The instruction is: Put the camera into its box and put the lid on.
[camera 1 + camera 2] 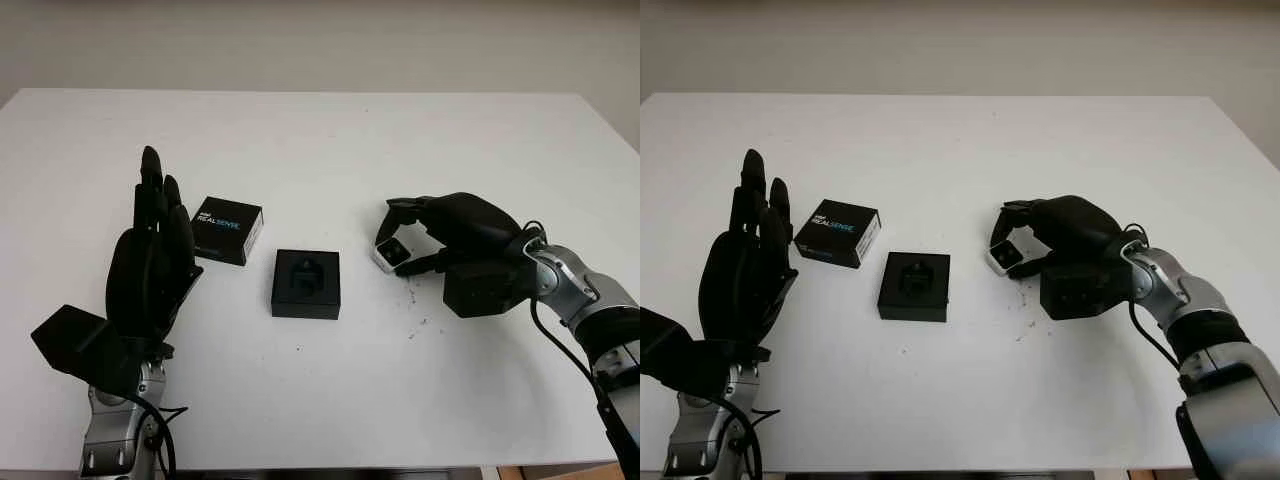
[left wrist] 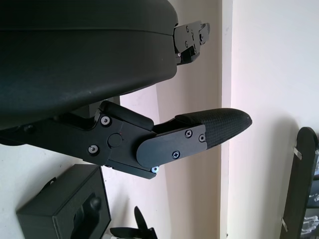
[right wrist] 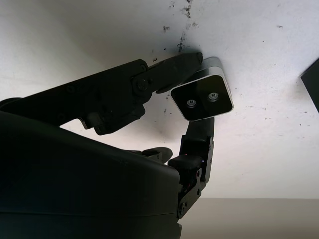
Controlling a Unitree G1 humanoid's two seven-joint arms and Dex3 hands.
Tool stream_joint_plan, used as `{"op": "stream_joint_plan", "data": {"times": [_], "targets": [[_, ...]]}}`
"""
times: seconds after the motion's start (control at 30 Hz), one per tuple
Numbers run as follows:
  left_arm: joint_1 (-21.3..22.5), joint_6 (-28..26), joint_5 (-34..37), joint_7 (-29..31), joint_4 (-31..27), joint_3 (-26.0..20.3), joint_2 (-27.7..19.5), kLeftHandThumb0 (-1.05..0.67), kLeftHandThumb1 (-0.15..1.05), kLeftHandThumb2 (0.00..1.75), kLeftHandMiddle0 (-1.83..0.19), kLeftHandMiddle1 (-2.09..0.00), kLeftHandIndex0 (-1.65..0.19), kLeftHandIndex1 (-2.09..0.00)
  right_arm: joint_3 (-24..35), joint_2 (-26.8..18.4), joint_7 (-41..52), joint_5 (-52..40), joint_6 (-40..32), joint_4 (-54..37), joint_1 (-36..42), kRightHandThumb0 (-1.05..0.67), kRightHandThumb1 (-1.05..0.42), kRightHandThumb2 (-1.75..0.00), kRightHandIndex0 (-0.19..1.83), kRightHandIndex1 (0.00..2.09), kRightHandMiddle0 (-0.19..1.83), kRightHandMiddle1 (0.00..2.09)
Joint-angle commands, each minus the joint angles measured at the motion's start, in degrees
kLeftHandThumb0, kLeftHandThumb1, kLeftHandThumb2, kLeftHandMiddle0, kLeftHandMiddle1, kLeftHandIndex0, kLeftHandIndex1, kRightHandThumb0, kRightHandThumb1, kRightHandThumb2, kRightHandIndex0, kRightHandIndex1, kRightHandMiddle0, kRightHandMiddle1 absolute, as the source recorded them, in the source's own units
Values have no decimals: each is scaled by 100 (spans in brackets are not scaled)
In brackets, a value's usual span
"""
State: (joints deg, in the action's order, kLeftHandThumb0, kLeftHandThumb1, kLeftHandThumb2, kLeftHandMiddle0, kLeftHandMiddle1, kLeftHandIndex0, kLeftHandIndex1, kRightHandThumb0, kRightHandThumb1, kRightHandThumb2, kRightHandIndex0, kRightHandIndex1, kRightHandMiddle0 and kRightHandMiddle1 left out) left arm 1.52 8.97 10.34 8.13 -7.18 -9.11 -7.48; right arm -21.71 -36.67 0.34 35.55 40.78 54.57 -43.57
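Camera [image 1: 392, 252] in right hand [image 1: 445, 232], box [image 1: 306, 284] beside

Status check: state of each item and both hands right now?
camera: gripped in the right hand, at the table, not boxed
box: open, empty insert, upright on table
lid: off, lying left of the box
right hand: shut on the camera
left hand: open, raised left of the lid

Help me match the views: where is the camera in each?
Left eye: camera right of centre, in the right robot hand.
Right eye: camera just right of centre.
Left wrist: no camera.
Right wrist: camera between fingertips, lenses facing us.
Shared landmark: open box.
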Motion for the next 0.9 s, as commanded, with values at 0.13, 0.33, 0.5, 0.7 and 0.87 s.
{"op": "stream_joint_plan", "data": {"times": [0.13, 0.33, 0.5, 0.7, 0.87], "targets": [[-31, -31, -7, 21, -90, 15, -10, -75, 105, 68, 19, 0, 19, 0, 155, 192, -53, -307, 87, 267, 127, -32, -87, -5, 41, 10, 46, 145], [-36, -40, 52, 49, -82, 11, 19, -75, 105, 67, 19, 0, 19, 0, 555, 509, 494, -1120, -44, 410, 237, -30, -87, -5, 41, 9, 45, 148], [-57, -53, 1, 24, -100, 26, 10, -75, 105, 67, 19, 0, 19, 0, 854, 761, 1046, -1685, -500, 339, 315, -32, -89, -6, 36, 7, 39, 152], [-98, -136, 18, 2, -169, 23, 10, -76, 105, 66, 19, 0, 19, 0, 1046, 901, 1381, -1970, -986, 25, 405, -36, -89, -5, 35, 6, 40, 157], [-98, -100, 25, 34, -141, 14, -4, -75, 105, 66, 19, 0, 19, 0, 1153, 932, 1596, -2122, -1241, -246, 476, -38, -88, -5, 33, 5, 41, 158]]}}
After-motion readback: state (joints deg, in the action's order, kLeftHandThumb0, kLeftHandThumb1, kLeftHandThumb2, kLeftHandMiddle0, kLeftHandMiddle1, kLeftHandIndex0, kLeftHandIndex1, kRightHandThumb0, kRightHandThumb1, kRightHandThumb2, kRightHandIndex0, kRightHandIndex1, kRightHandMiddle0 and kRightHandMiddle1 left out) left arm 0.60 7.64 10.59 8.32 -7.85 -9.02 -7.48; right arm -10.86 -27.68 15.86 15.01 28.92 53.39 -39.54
